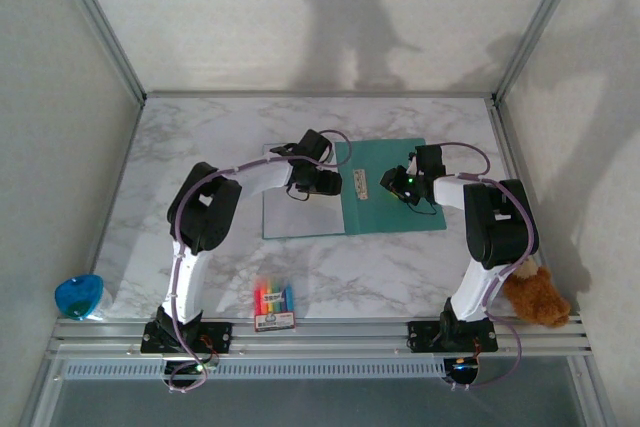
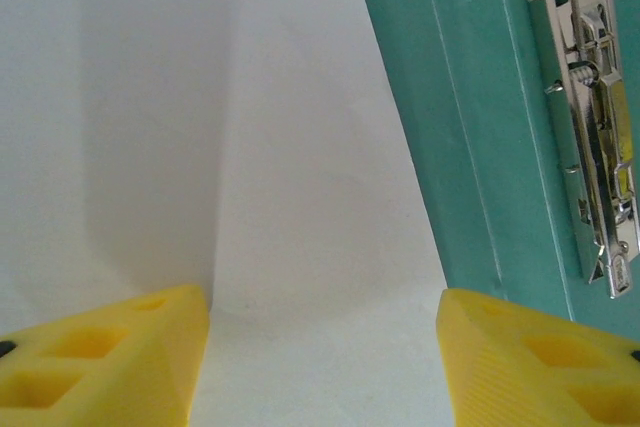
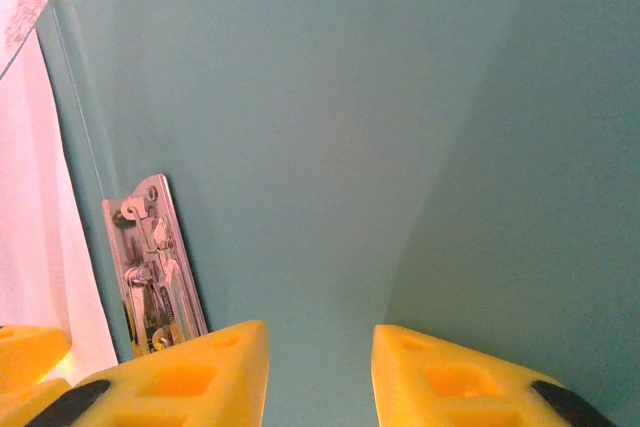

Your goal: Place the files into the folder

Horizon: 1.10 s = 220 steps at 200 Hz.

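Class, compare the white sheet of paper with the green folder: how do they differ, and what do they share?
The paper is white; the folder is teal green. The folder carries a metal clip; the paper is bare. Both are flat rectangles lying on the table.

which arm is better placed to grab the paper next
Left. The left gripper is open directly over the white sheet, near its edge by the folder. The right gripper sits over bare teal panel, off the paper.

Arms (image 1: 186, 272) white w/ blk joints, lilac cables (image 1: 468, 148); pincer fingers (image 2: 100, 357) yellow, hollow cutouts.
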Each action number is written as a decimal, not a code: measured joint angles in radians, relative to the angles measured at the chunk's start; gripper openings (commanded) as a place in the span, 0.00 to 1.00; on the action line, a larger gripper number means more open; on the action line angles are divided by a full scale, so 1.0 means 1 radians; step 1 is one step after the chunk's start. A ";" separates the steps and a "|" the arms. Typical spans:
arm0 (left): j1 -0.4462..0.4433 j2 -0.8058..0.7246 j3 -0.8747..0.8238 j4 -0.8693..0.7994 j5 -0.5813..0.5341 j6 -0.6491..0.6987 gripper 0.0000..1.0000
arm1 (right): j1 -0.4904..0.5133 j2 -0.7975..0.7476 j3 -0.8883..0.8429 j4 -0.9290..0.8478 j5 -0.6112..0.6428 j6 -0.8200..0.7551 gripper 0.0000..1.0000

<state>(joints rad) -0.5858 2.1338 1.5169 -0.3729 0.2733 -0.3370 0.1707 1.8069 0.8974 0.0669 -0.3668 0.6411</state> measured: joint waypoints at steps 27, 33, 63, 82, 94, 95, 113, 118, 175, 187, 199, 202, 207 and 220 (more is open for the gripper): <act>0.004 0.000 0.000 0.000 0.000 0.000 0.63 | 0.000 0.003 0.003 0.001 0.000 0.000 0.33; 0.005 0.000 0.000 0.000 0.001 0.000 0.63 | 0.000 0.003 0.003 0.000 0.000 0.000 0.33; 0.005 -0.002 0.000 0.000 0.005 0.000 0.63 | 0.000 0.003 0.003 0.000 -0.001 0.000 0.33; 0.005 -0.003 0.000 0.000 0.010 0.000 0.64 | 0.000 0.003 0.003 0.000 -0.001 0.001 0.33; 0.006 -0.005 0.000 -0.002 0.012 0.000 0.64 | 0.000 0.003 0.003 0.000 -0.003 0.003 0.33; 0.006 -0.006 0.000 -0.003 0.012 0.000 0.64 | 0.000 0.003 0.003 0.000 -0.003 0.003 0.33; 0.007 -0.013 0.000 -0.011 0.015 0.000 0.66 | 0.000 0.003 0.003 0.001 -0.003 0.008 0.33; 0.007 -0.018 0.000 -0.015 0.015 0.000 0.67 | 0.000 0.003 0.003 0.001 -0.004 0.011 0.33; 0.008 -0.073 0.039 -0.044 0.001 0.000 0.73 | 0.000 0.002 -0.023 0.053 -0.024 0.041 0.33; 0.008 -0.092 0.039 -0.044 -0.006 0.000 0.75 | 0.000 -0.001 -0.036 0.076 -0.026 0.052 0.33; 0.008 -0.112 0.039 -0.043 -0.013 -0.005 0.77 | 0.001 -0.005 -0.050 0.098 -0.029 0.063 0.33; 0.008 -0.117 0.039 -0.043 -0.016 -0.006 0.77 | 0.002 -0.007 -0.054 0.104 -0.029 0.067 0.33; 0.008 -0.126 0.038 -0.042 -0.020 -0.007 0.78 | 0.003 -0.011 -0.061 0.112 -0.030 0.072 0.33; 0.008 -0.148 0.031 -0.033 -0.035 -0.013 0.80 | 0.010 -0.021 -0.081 0.129 -0.029 0.086 0.33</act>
<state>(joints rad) -0.5777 1.9854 1.5478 -0.4057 0.2379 -0.3496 0.1802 1.7855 0.8162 0.1963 -0.3962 0.7269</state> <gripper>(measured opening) 0.780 0.330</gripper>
